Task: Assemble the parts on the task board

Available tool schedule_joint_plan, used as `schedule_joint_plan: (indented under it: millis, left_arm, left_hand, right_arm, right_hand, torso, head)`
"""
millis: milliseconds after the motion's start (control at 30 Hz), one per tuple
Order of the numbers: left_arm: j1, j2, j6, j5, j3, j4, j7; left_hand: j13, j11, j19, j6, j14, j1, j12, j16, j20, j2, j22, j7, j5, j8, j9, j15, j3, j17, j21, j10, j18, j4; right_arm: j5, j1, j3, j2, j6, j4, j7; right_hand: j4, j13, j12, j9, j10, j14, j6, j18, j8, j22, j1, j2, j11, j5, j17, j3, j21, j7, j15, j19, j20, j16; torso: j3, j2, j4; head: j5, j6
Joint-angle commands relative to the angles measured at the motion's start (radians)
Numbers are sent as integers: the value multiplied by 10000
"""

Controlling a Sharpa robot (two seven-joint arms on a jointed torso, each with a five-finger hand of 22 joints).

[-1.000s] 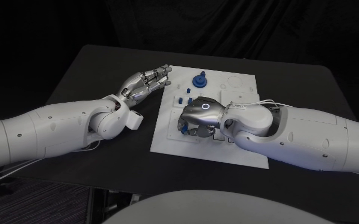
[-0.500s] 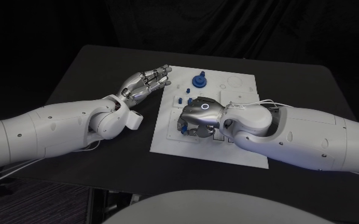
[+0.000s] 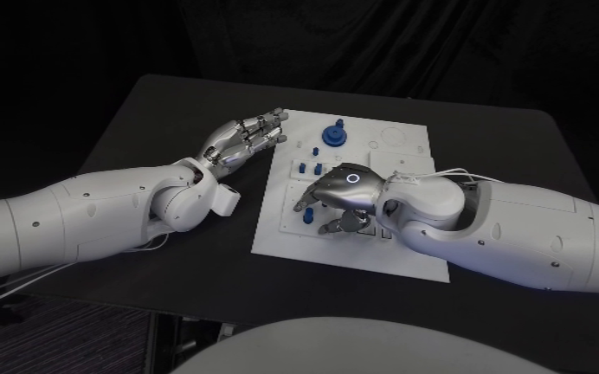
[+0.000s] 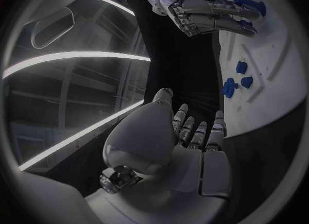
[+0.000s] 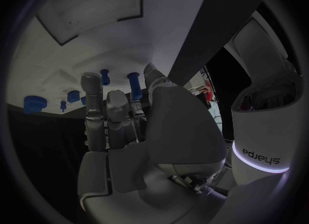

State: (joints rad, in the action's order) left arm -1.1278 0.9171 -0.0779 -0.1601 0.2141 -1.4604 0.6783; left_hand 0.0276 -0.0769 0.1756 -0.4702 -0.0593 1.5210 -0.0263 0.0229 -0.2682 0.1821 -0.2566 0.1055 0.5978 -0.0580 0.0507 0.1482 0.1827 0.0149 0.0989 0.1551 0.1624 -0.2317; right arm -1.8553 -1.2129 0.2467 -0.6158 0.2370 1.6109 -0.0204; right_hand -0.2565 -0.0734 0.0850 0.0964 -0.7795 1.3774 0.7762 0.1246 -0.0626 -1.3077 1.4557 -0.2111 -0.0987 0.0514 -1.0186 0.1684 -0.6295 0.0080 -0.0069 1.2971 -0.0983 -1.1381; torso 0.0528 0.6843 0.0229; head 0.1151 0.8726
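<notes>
Black table (image 3: 163,123) carries the white board (image 3: 400,140), long axis running away from the robot. Right hand (image 3: 339,194) hovers over the board's middle, fingers apart, nothing seen in them. Blue parts (image 3: 305,168) lie beside it; one part (image 3: 333,134) stands upright toward the board's far end. Left hand (image 3: 243,138) rests at the board's left edge, fingers loosely together, holding nothing.

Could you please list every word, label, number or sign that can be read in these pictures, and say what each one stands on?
"sharpa", seen upside down in the right wrist view: on the white arm casing above a glowing band.
A glowing ring, a sign without letters: on the back of the right hand.
No readable text on the task board.
</notes>
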Motion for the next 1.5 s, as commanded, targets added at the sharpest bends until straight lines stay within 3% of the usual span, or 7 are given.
schedule_joint_plan:
  millis: [33, 500, 700, 767, 867, 1200, 1500]
  left_arm:
    - [25, 21, 124, -6, -8, -33, 791]
    - [29, 162, -103, -6, -7, -64, 923]
    - [29, 159, -249, -6, -7, -78, 1084]
    - [29, 160, -270, -6, -7, -78, 1118]
    - [29, 163, -295, -6, -7, -64, 1156]
    - [29, 150, -382, -7, -7, -36, 1288]
    - [30, 154, -322, -7, -7, -18, 1265]
  left_hand:
    - [-15, -52, -35, 23, 65, 84, 16, -42, -32, 13, 15, 70, 71, 25, 3, 35, -50, -17, -45, 2, 179, 14]
    - [-5, -94, -38, 567, 70, 103, 5, -47, -54, -15, 54, 13, 115, 138, -59, -1, -91, -17, -43, 57, 186, 85]
    - [-4, -136, -336, 704, 170, 19, 3, -88, 139, -67, 372, -14, 98, 119, -52, -314, -50, -38, -197, 84, 202, 59]
    - [-2, -170, -361, 878, 175, 11, 2, -90, 185, -71, 385, -84, 96, 146, -72, -343, -45, -38, -207, 97, 204, 54]
    - [-6, -190, -405, 998, 204, -16, 7, -100, 206, -73, 436, -148, 50, 159, -84, -354, -29, -45, -229, 80, 199, 28]
    - [-107, -179, -872, 2747, 479, -618, 97, -190, 356, -37, 949, -1659, -864, 336, -255, -421, 382, -112, -444, -548, 177, -590]
    - [-109, -206, -915, 2724, 495, -486, 98, -194, 350, 3, 992, -1525, -690, 321, -245, -398, 354, -116, -457, -591, 179, -539]
  right_arm:
    - [682, -95, -21, -257, 898, 290, 375]
    - [6125, -2013, -37, -3017, 2595, 2377, 73]
    - [6866, -2299, -5, -3955, 2124, 2381, 829]
    - [6956, -2328, -1, -4184, 1804, 2319, 1167]
    - [7050, -2313, 4, -4498, 1143, 2249, 1883]
    - [7116, -1921, 9, -4913, -820, 2113, 4105]
    - [6727, -1694, 11, -5090, -1943, 2200, 5702]
  right_hand:
    - [-364, -21, 101, 11, 163, -161, 39, 212, -110, -647, 147, -114, -44, -14, 205, -84, 315, 99, 25, -159, -8, 102]
    - [-155, -923, 2588, 192, -1823, -131, 1062, 217, -590, -632, -370, 999, 10, -20, 189, 70, 399, 1474, 270, -101, -178, -166]
    - [433, -4000, 7148, 653, -2180, -409, 2088, 203, -1465, -722, -424, 1278, 514, 10, 968, -379, 40, 1133, -119, -20, 79, 449]
    - [439, -9686, 11918, 866, -3971, 296, 2169, 16, -1779, -963, -565, 1504, 656, -50, -753, -497, -1190, 977, -259, 392, 224, -958]
    - [138, -13200, 14116, 1130, -6433, 1055, 2417, -217, -2187, -1294, -1127, 1620, 751, -60, -2686, -747, -2913, 853, -325, 949, 284, -2446]
    - [-327, -14974, 14858, 1729, -7913, 1723, 2937, -628, -2891, -1835, -3897, 2229, 1173, -31, -4588, -1234, -5939, 437, -721, 1891, 665, -3774]
    - [-328, -14974, 14858, 2461, -7913, 1818, 3240, -879, -3484, -2159, -4743, 2090, 1300, -33, -4926, -1346, -7539, 252, -989, 2234, 916, -3997]
  torso:
    - [-1, -4, -1]
    - [-9, -41, -13]
    - [25, -19, -28]
    - [38, -19, -44]
    - [38, -14, -54]
    - [87, -2, -88]
    - [64, -14, -73]
  head:
    - [-12, 0]
    - [-198, 0]
    - [-205, 0]
    - [-209, 0]
    - [-231, 0]
    - [-285, 0]
    - [-434, 0]
